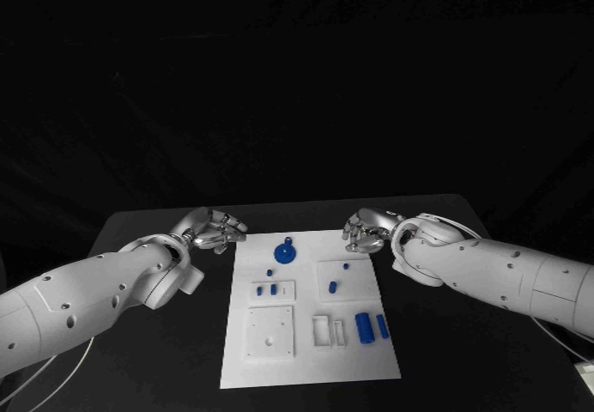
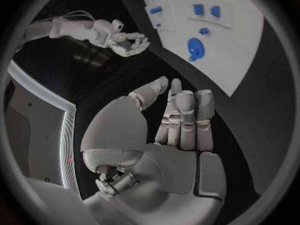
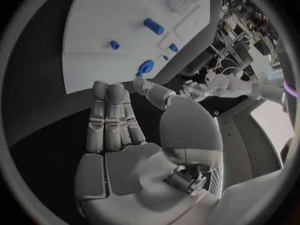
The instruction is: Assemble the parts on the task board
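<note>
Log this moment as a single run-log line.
left hand: open, off the board's far left corner | right hand: open, off its far right corner | white rectangular task board: small blue parts untouched

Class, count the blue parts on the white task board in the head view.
8: disc at the far edge, two pegs, three pieces, two cylinders near right. Some may be hidden.

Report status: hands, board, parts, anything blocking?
Left hand and right hand open, holding nothing, flanking the far end of the task board. Blue parts lying on the board, untouched. Nothing in the way.
</note>
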Robot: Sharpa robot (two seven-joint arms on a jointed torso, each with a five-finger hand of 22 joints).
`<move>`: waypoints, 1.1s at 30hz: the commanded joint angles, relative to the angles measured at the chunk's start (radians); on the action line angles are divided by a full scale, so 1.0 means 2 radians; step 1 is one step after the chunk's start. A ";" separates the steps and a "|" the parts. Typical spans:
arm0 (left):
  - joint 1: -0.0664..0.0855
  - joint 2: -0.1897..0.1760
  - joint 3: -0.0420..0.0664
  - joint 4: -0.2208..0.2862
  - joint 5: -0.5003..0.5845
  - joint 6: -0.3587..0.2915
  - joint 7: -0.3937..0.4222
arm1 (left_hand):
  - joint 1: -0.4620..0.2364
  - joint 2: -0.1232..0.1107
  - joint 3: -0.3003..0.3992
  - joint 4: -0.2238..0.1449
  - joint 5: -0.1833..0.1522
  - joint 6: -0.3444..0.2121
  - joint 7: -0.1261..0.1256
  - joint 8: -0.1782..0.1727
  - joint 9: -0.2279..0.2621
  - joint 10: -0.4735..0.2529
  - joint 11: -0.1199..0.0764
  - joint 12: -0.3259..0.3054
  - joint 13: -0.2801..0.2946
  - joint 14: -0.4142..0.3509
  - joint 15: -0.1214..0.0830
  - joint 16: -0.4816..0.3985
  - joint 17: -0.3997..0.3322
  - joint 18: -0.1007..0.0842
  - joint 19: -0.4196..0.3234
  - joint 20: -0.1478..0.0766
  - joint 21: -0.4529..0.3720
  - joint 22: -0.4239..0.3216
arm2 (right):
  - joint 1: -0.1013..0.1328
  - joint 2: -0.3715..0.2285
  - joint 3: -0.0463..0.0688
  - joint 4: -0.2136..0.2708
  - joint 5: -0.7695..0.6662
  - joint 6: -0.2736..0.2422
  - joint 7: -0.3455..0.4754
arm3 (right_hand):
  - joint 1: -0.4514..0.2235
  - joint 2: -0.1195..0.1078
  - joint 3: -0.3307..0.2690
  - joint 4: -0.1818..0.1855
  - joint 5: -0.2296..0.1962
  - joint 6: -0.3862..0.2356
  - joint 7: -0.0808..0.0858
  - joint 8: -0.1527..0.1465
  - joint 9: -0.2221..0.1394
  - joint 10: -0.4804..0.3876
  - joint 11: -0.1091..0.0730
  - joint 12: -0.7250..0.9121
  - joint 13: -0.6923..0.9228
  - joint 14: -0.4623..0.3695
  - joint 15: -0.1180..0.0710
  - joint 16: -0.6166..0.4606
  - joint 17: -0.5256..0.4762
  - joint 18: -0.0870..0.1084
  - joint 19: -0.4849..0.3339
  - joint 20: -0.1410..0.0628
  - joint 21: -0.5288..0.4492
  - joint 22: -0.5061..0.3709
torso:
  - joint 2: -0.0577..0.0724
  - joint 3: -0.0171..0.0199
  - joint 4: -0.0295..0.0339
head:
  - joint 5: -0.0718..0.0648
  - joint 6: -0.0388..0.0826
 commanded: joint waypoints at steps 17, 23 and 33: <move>0.002 -0.030 0.001 0.078 0.291 0.042 0.079 | -0.042 0.008 -0.027 -0.026 -0.010 -0.018 0.008 0.013 0.006 -0.044 0.033 -0.018 -0.009 -0.089 0.038 -0.208 -0.085 -0.003 -0.096 0.033 -0.126 -0.058 | -0.025 0.017 -0.019 -0.006 -0.190 -0.009 -0.065 | 0.013 -0.043 0.028 0.018 -0.033 0.014 -0.004 0.004 0.002 0.028 0.006 -0.080 -0.034 0.013 0.006 0.005 0.013 0.001 0.013 -0.006 0.006 0.008 | -0.007 -0.0018 0.0026 | 0.000 -0.006; 0.002 -0.031 0.001 0.077 0.291 0.045 0.078 | -0.042 0.009 -0.029 -0.027 -0.009 -0.022 0.009 0.016 0.007 -0.050 0.035 -0.018 -0.010 -0.111 0.057 -0.267 -0.095 -0.006 -0.124 0.050 -0.154 -0.067 | -0.031 0.028 -0.019 -0.017 -0.193 -0.008 -0.066 | 0.015 -0.043 0.028 0.019 -0.034 0.015 -0.004 0.004 0.002 0.035 0.006 -0.090 -0.038 0.013 0.006 0.005 0.015 0.001 0.014 -0.006 0.006 0.010 | -0.007 -0.0008 0.0031 | 0.002 -0.009; 0.002 -0.031 0.001 0.077 0.293 0.047 0.077 | -0.041 0.011 -0.031 -0.027 -0.009 -0.024 0.009 0.018 0.007 -0.052 0.036 -0.018 -0.011 -0.120 0.068 -0.297 -0.094 -0.003 -0.135 0.061 -0.163 -0.068 | -0.037 0.038 -0.021 -0.024 -0.191 -0.003 -0.065 | 0.018 -0.037 0.028 0.016 -0.033 0.022 -0.007 0.007 0.004 0.047 0.004 -0.099 -0.040 0.015 0.004 0.006 0.018 0.001 0.016 -0.007 0.007 0.012 | -0.008 -0.0008 0.0015 | 0.003 -0.011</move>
